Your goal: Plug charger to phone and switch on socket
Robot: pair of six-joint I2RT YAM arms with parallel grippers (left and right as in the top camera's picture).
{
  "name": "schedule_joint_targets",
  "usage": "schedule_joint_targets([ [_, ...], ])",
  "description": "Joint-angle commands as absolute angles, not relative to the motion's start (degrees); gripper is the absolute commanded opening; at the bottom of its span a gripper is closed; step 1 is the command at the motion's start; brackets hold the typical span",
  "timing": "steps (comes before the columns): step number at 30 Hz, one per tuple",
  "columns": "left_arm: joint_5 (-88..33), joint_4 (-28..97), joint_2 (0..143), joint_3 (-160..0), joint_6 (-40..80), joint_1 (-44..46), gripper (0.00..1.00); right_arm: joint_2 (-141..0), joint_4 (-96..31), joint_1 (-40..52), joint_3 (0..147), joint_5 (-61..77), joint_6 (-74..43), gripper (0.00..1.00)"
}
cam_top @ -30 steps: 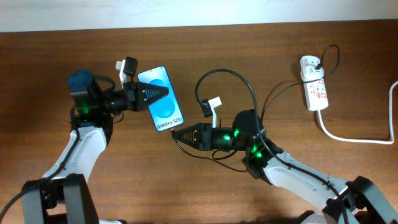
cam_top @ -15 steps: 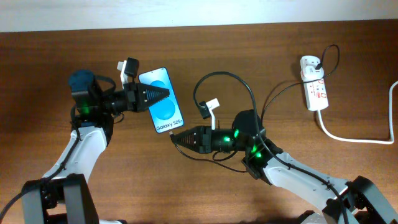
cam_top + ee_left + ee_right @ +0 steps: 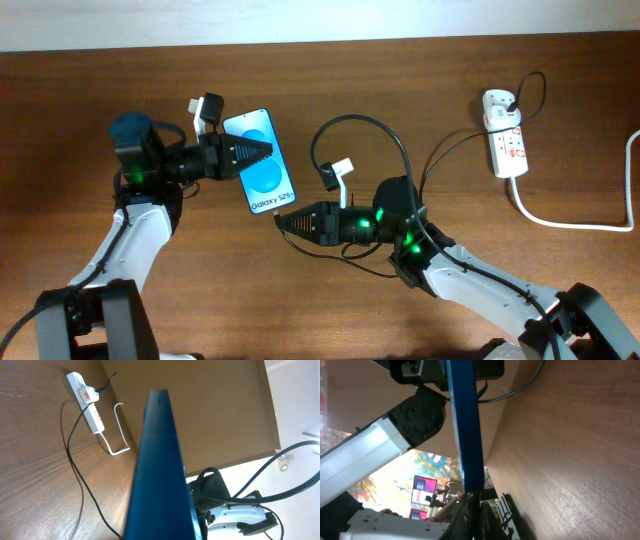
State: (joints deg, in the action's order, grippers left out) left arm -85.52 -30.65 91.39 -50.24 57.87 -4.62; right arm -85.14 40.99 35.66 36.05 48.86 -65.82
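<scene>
Overhead looks straight down; both wrist cams see phone [image 3: 268,176] edge-on, close.

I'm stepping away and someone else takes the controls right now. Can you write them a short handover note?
Left gripper: shut on the phone, holding it screen-up at the left of the table.
Right gripper: shut on the plug tip of the charger, right at the phone's bottom edge; whether it is seated cannot be told.
The cable runs back to its white adapter on the socket, far right.
Done: phone and plug gripped and brought together.
Left: confirm the plug is in, then press the socket's switch; no gripper is near it.
</scene>
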Motion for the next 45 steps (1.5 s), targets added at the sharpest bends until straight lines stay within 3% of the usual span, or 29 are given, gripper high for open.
schedule_joint_targets([
  [1,-86.6,-30.8,90.9,-50.2,57.3,-4.5,0.0,-84.9,44.4,36.0,37.1,50.6,-65.5,0.04],
  [45,-86.6,-30.8,90.9,-50.2,57.4,-4.5,0.0,-84.9,42.1,35.9,37.1,49.3,-67.8,0.04],
])
